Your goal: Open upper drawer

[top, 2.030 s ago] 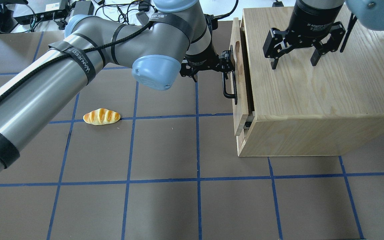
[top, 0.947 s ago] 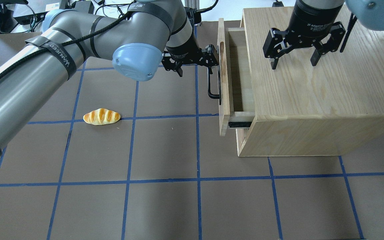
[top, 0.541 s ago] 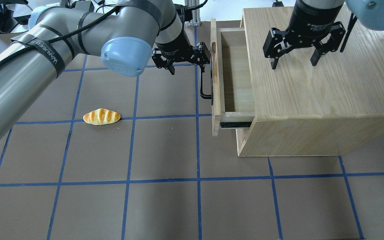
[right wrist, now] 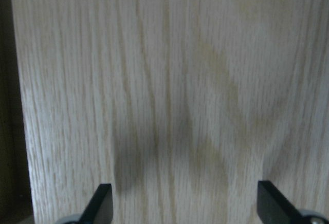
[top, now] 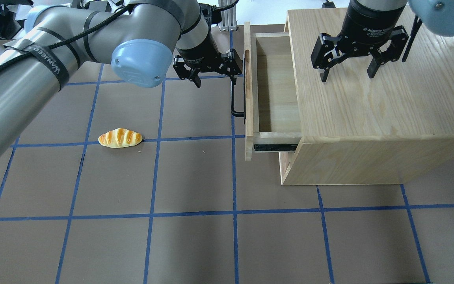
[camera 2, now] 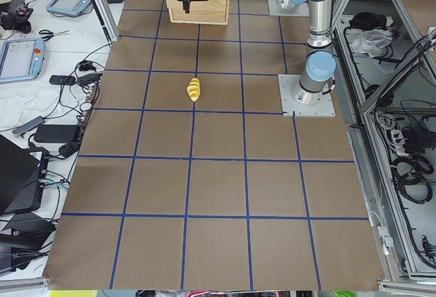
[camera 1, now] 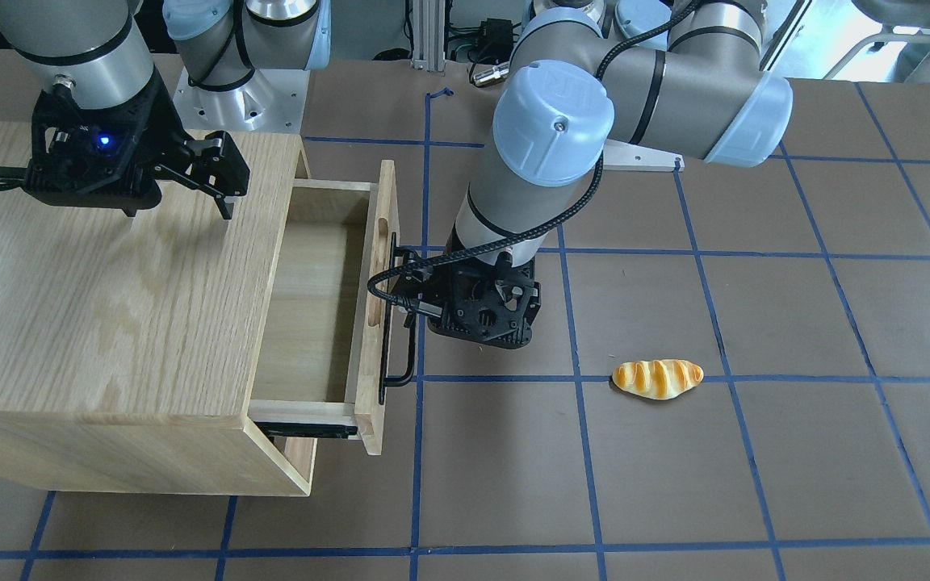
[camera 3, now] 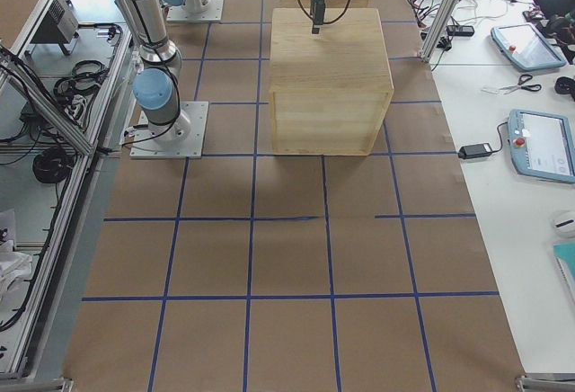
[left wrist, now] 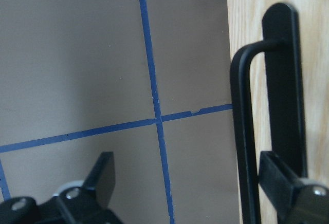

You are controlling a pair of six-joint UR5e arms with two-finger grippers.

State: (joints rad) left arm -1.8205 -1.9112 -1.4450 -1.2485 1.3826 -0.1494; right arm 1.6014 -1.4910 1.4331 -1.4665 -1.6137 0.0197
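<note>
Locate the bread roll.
In the overhead view, the bread roll lies in the left half, on a blue tape line, apart from the open upper drawer to its right.

This is a robotics lab. 2 grey industrial arms (camera 2: 315, 72) are bolted to metal plates (camera 3: 171, 133) on a big table (camera 2: 218, 242) covered in brown paper and marked into squares with blue tape (camera 2: 246, 174). An aluminium frame (camera 3: 446, 1) stands around it. White benches (camera 2: 41, 11) alongside carry control tablets (camera 3: 542, 145), power bricks (camera 2: 51, 132), loose cables (camera 2: 41, 96) and scissors (camera 3: 518, 89).
</note>
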